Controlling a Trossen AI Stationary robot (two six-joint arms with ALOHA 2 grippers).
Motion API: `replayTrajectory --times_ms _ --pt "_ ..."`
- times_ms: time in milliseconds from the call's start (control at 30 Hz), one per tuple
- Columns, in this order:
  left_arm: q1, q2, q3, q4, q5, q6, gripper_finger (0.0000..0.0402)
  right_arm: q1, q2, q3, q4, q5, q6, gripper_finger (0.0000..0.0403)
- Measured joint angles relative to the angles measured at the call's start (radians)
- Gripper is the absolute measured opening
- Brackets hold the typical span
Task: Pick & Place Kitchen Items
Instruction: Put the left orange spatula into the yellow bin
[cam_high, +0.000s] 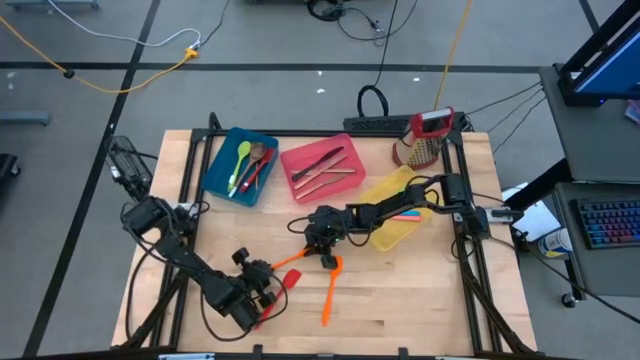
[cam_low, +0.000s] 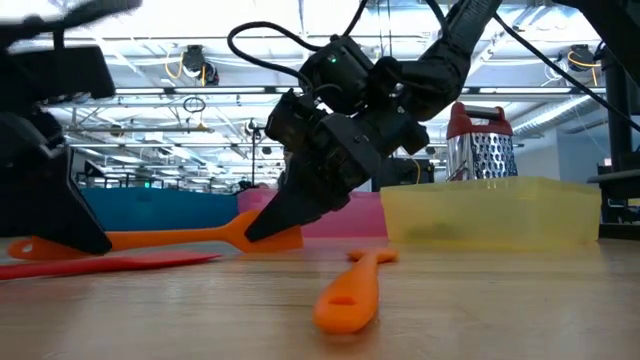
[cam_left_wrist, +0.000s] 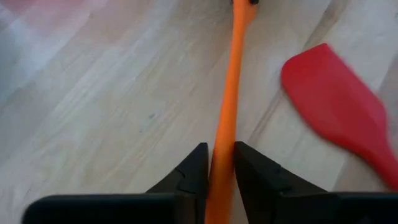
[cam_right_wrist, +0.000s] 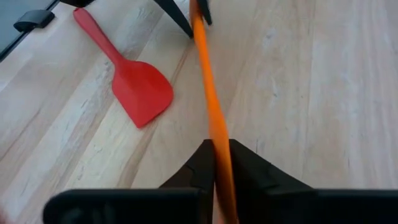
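Observation:
An orange spatula (cam_high: 288, 261) spans the gap between my two grippers near the table's front middle, and both are shut on it. My left gripper (cam_left_wrist: 221, 171) has its handle end and my right gripper (cam_right_wrist: 221, 163) has its blade end (cam_low: 270, 232). Beside it, flat on the wood, lies a red spatula (cam_right_wrist: 140, 90). A second orange utensil (cam_low: 350, 290) lies on the table nearer the front edge. My left gripper pinches the orange spatula's handle (cam_left_wrist: 222, 149) between its two fingers, near the free end. The fingers slant down from the near left and lie along the handle. The spatula runs roughly level, low over the wood; whether it rests there I cannot tell. My right gripper pinches the spatula where handle meets blade (cam_right_wrist: 217, 146) between its two fingers (cam_low: 285, 215). It comes slanting down from the table's right, in line with the handle. The blade sits just over the tabletop.
At the back stand a blue bin (cam_high: 240, 165) with utensils, a pink bin (cam_high: 322, 170) with cutlery and a yellow bin (cam_high: 395, 205) under the right arm. A red-topped grater (cam_high: 425, 138) stands at the far right. Bare wood lies at the front right.

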Motion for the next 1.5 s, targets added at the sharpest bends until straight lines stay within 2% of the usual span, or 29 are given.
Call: replayTrajectory --times_ms 200,333,633,800,900,1000,1267,1500 --pt "0.017 0.000 0.000 0.002 0.000 -0.001 0.0139 0.000 0.001 0.000 -0.002 0.010 0.002 0.0019" --pt "0.049 -0.016 0.000 0.001 -0.007 0.015 0.0159 0.000 -0.014 0.000 -0.041 0.022 0.008 0.0024" --pt "0.153 -0.181 0.000 0.005 -0.027 0.243 0.0142 -0.002 -0.123 0.000 -0.198 0.046 -0.053 0.0019" --pt "0.198 -0.282 0.001 0.005 -0.028 0.322 0.0129 -0.002 -0.196 -0.001 -0.343 0.137 -0.114 0.0019" --pt "0.218 -0.321 0.001 0.004 -0.029 0.360 0.0124 0.000 -0.245 -0.001 -0.429 0.155 -0.129 0.0019" --pt "0.233 -0.337 0.001 0.003 -0.031 0.381 0.0122 0.003 -0.303 0.000 -0.497 0.162 -0.135 0.0020" --pt "0.258 -0.338 0.001 0.003 -0.016 0.399 0.0122 0.029 -0.483 -0.001 -0.775 0.327 -0.152 0.0020" --pt "0.259 -0.338 0.002 0.002 -0.016 0.404 0.0122 0.031 -0.622 0.000 -0.927 0.333 -0.172 0.0020"
